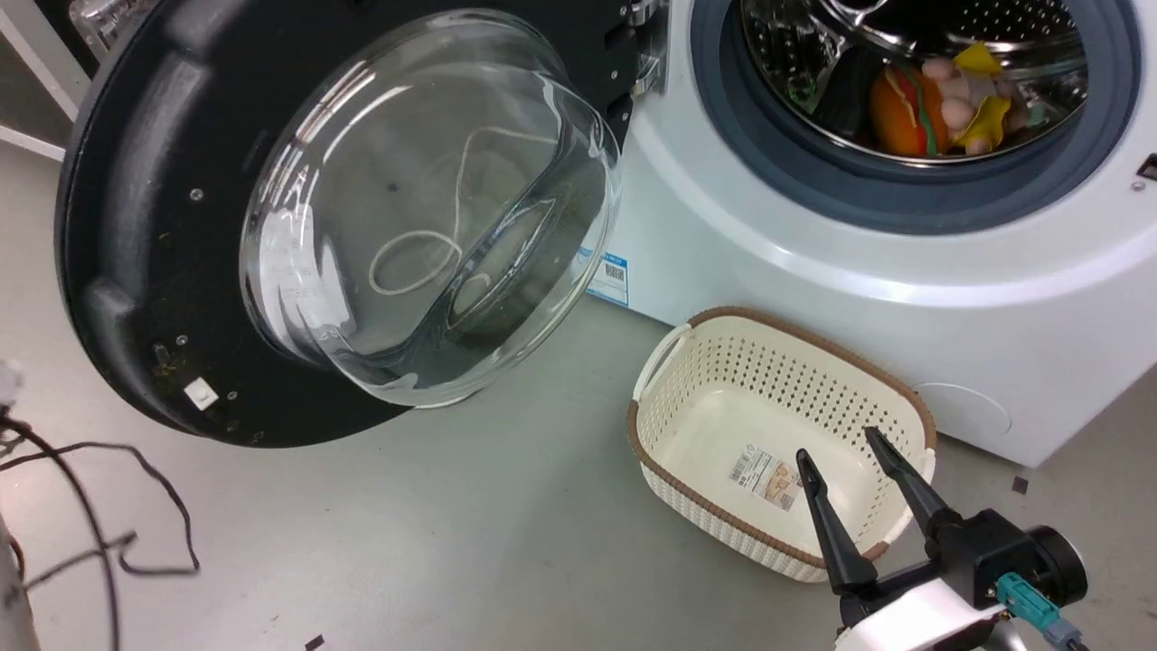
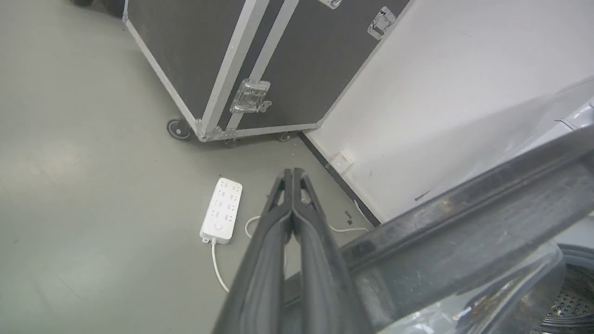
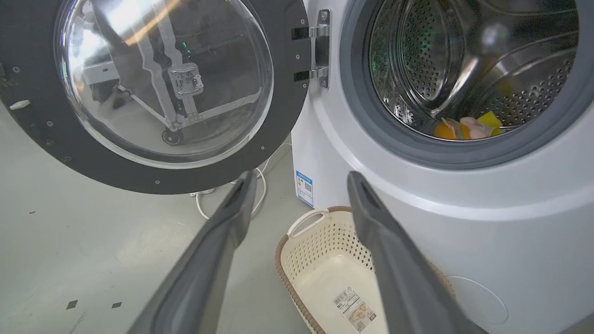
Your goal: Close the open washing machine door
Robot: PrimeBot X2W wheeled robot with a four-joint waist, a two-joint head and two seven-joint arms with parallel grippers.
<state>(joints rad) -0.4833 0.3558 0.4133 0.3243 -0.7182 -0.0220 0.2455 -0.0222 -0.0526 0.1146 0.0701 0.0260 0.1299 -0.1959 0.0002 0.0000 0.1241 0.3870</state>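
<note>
Basket (image 1: 795,362) before washing machine (image 1: 813,271), washing machine door (image 1: 126,226) open, right gripper (image 1: 835,442) spread, left gripper (image 2: 293,172) pressed together

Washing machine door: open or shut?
Open: the washing machine door stands swung wide on its hinge, leaving the drum mouth uncovered.

A cream perforated basket (image 1: 768,362) with a brown rim sat on the grey floor (image 1: 452,542) just ahead of the right gripper (image 1: 835,443), a printed label (image 1: 766,476) stuck to its bottom. Just beyond the tips of the left gripper (image 2: 293,171) lay a white power strip (image 2: 222,208); farther off stood a black wheeled case (image 2: 185,55) with metal latches (image 2: 250,96).
</note>
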